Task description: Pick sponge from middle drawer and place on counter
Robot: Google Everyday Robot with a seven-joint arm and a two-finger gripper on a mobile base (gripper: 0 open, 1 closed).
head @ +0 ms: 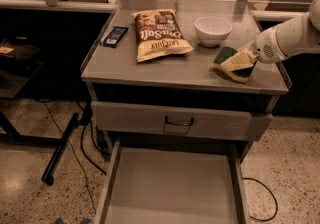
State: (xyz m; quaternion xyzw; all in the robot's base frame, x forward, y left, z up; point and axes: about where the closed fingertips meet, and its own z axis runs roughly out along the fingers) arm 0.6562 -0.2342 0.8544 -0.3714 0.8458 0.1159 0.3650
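Note:
My gripper (236, 64) reaches in from the right over the right part of the grey counter (150, 70). It is shut on the sponge (223, 54), whose dark green face shows beside the pale fingers. The sponge is at the counter's surface, just in front of the white bowl; I cannot tell whether it touches. The middle drawer (170, 188) stands pulled out below, with a bare flat bottom.
A white bowl (213, 30) stands at the back right of the counter. A chip bag (159, 34) lies in the middle and a dark blue packet (114, 36) at the left. The upper drawer front with its handle (179, 121) is closed. Cables lie on the floor at the left.

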